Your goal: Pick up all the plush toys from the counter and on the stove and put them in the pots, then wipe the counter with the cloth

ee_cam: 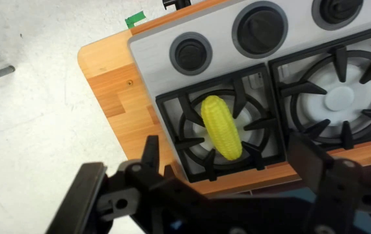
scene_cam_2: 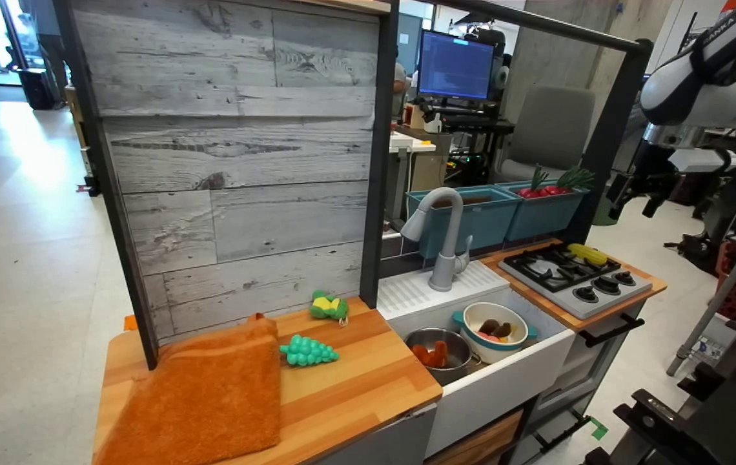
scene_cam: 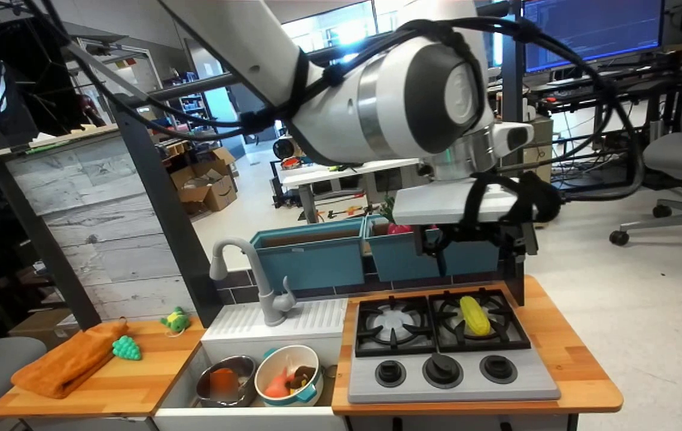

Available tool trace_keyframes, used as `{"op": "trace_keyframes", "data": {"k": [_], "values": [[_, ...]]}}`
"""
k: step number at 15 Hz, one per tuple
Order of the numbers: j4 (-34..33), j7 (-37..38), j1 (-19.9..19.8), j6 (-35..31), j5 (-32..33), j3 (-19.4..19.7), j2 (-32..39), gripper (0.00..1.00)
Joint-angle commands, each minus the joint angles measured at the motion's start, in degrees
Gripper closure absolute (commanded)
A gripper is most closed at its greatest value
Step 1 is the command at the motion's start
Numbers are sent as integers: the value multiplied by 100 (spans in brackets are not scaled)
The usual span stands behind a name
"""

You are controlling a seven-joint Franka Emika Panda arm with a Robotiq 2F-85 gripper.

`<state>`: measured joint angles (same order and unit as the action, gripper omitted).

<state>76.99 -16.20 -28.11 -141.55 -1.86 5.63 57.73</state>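
In the wrist view, the bottom edge is cutting the black two-fingered gripper (ee_cam: 227, 146), which is appearing blurred, and the right edge is cutting the flat grey-and-black stove (ee_cam: 221, 58). In an exterior view, the bottom edge is cutting the fuzzy orange rectangular cloth (scene_cam_2: 213, 400). Inside the round white pot with teal handles (scene_cam_2: 494, 352), brown, pink and yellow toys (scene_cam_2: 489, 327) are partly covering one another, so I am not recognising their shapes. Marks on the wide blue screen (scene_cam: 592, 36) are looking too small for reading.
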Motion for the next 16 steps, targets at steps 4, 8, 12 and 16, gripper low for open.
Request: {"op": "trace_keyframes", "data": {"k": [4,8,12,16], "values": [[-100,-130,-7,-4,79,46,124,0],[-618,-67,109,337,352,247,482,0],[-565,66,56,264,219,166,533,0],[-867,348,86,255,231,165,846,0]]}}
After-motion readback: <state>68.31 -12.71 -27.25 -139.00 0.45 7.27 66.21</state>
